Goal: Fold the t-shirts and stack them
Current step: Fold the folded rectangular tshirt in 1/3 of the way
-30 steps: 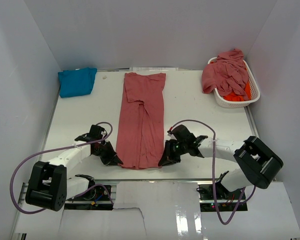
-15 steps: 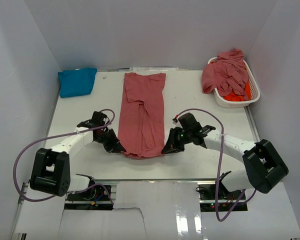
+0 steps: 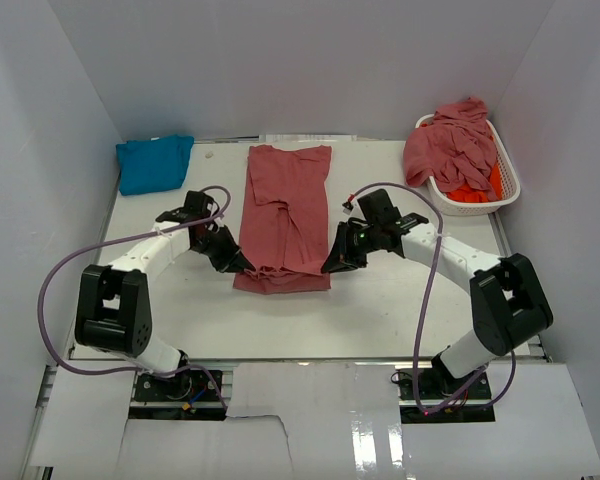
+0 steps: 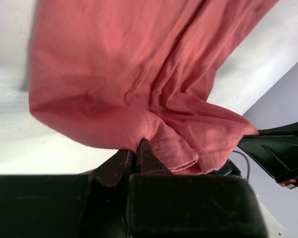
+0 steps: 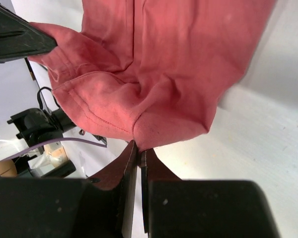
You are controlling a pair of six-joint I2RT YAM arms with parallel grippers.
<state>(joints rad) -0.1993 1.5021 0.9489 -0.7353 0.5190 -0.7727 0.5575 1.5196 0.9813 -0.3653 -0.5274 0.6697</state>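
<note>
On the tabletop (image 3: 400,310), the rose-red t-shirt (image 3: 285,200) is lying in the middle. The left claw (image 3: 242,266) and the right claw (image 3: 329,267) are pinching its two near corners tight. It is looking soft and floppy, so gripping the corners is probably working best.

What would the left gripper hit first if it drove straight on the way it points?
The rose-red t-shirt: the left gripper is shut on its hem, with folded cloth directly ahead. The right gripper sits beyond, seemingly slightly off-line.
</note>
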